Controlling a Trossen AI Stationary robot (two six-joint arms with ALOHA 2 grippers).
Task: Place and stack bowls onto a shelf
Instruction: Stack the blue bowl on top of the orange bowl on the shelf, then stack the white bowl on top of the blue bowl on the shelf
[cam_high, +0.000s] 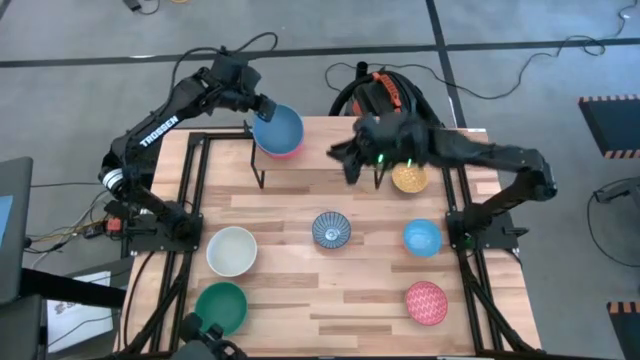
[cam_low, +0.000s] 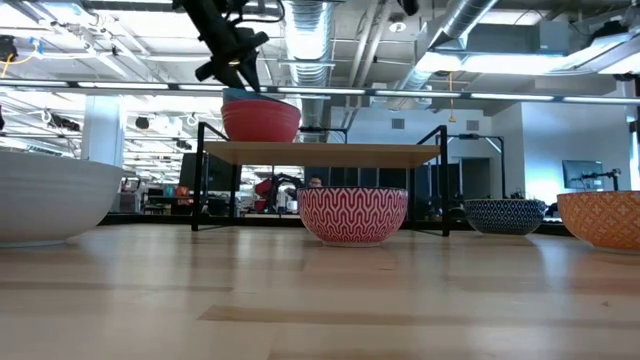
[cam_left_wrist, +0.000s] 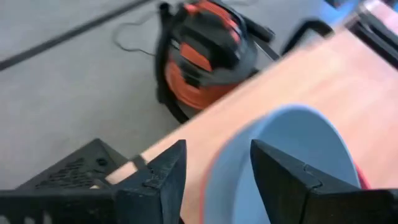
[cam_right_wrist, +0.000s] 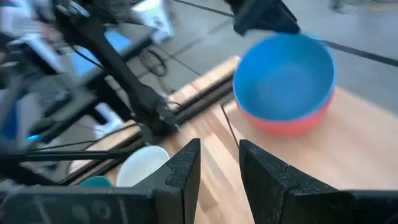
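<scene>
Wooden tabletop (cam_high: 300, 290) scene: on the shelf (cam_high: 330, 160), a blue bowl (cam_high: 277, 128) sits nested in a red bowl (cam_high: 285, 150) at its left end. Left gripper (cam_high: 262, 106) straddles the blue bowl's rim, fingers parted. Right gripper (cam_high: 350, 165) hovers over the shelf's middle, half-open, empty.

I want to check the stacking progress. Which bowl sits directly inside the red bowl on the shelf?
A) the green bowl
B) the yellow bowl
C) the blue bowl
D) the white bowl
C: the blue bowl is nested in the red bowl on the shelf, while the white bowl and the green bowl lie on the table.
</scene>
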